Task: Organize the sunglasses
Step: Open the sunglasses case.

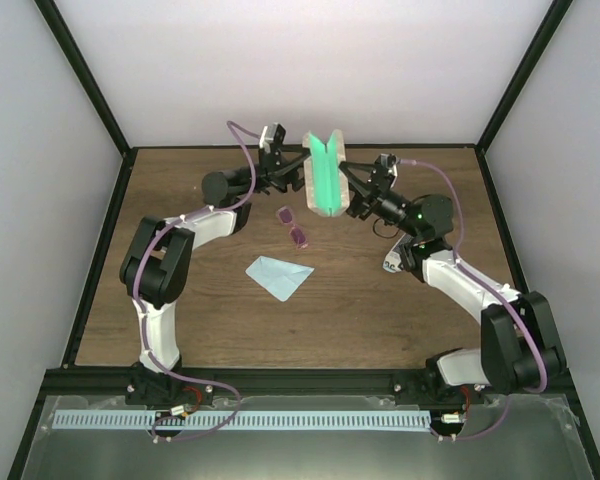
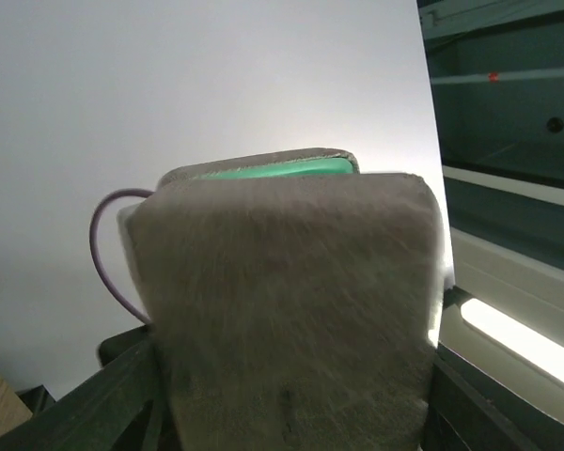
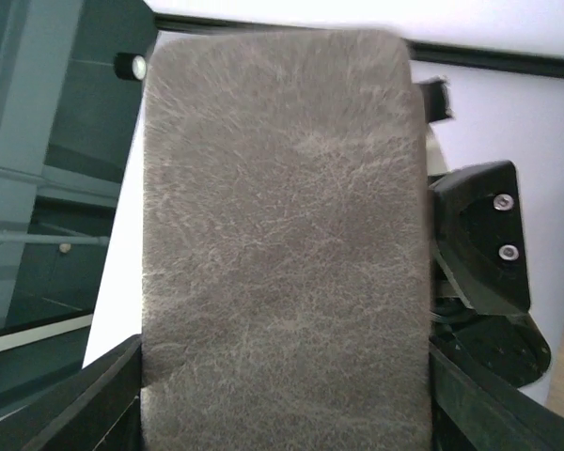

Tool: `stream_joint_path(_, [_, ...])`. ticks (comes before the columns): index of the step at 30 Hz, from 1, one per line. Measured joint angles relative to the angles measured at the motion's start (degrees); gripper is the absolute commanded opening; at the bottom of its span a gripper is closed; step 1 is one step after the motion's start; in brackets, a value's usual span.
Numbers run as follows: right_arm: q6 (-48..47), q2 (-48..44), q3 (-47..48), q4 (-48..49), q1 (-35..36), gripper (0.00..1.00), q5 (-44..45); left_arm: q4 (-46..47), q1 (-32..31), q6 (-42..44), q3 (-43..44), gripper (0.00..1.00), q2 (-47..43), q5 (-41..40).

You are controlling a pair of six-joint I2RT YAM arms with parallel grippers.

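- 1 pair of sunglasses with purple-pink lenses lies on the wooden counter, about midway between its left and right edges and nearer the far edge than the near one.
- A case is held up over the far part of the counter, spread open in a V with its green lining showing and a grey-brown suede outside.
- The left jaws are clamped on the left half of the case, whose suede fills the left wrist view.
- The right jaws are clamped on the right half in the same way.
- The sunglasses sit just nearer than the case, apart from it.
- A light blue cloth lies flat near the sunglasses, toward the near edge, not touching them.
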Motion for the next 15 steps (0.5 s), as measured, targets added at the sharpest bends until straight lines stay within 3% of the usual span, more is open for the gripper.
stream_joint_path(2, [-0.1,-0.5,0.0,1.0,-0.2,0.29,1.3,0.0,0.2,0.0,0.1,0.5,0.0,-1.6])
stream_joint_path(7, [-1.6,-12.9,1.4,16.6,-3.6,0.29,6.7,-0.6,11.9,-0.1,-0.3,0.5,5.2,-7.9])
stream_joint_path(10, [-2.5,-17.7,2.9,23.4,-3.3,0.29,6.8,-0.7,14.2,-0.3,-0.3,0.5,7.1,-9.8])
stream_joint_path(13, [-4.7,-18.4,4.6,22.9,-3.3,0.29,4.9,-0.5,13.0,-0.6,-0.2,0.53,7.1,-10.4])
stream_joint_path(15, [-8.1,-18.2,5.7,16.3,-3.3,0.29,2.3,-0.5,12.2,-0.6,-0.2,0.57,7.1,-10.5])
